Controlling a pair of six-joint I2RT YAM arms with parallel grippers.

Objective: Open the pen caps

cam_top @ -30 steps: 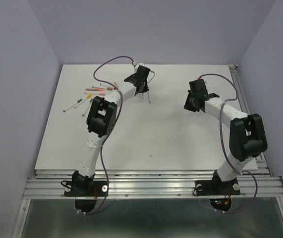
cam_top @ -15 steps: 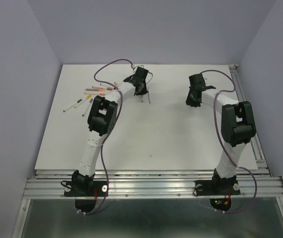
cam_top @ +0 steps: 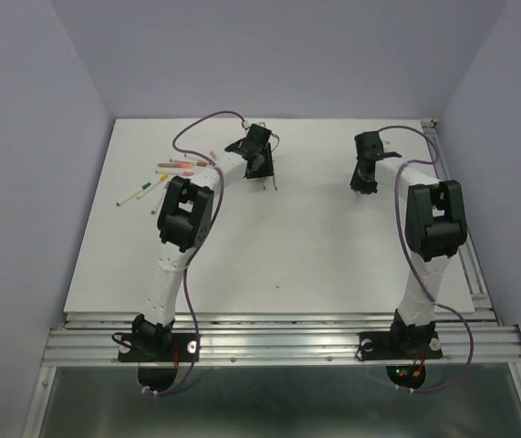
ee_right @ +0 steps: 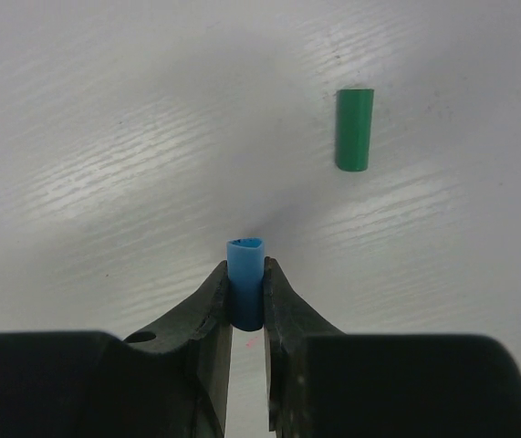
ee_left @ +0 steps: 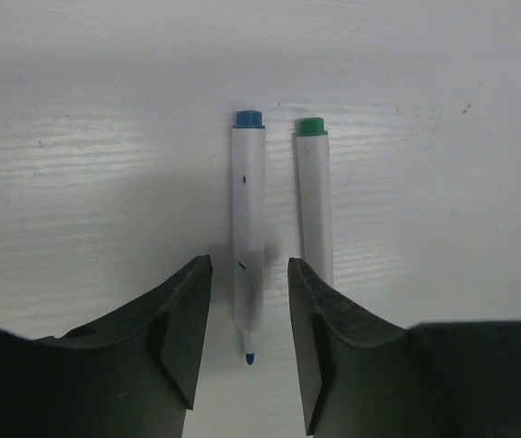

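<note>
Right hand (ee_right: 247, 297) pinching blue cap (ee_right: 245, 274); left hand (ee_left: 246, 333) open, empty

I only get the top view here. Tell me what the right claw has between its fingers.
Observer: The right claw is shut on a blue cap, which stands upright in its grip.
Operator: Report what lies near it.
Observer: A green cap lies loose on the table, apart from the claw.
Operator: Now give me the left claw.
Observer: The left claw is open. The bare tip of a blue pen shows between its fingers, and a green pen lies parallel beside it.
</note>
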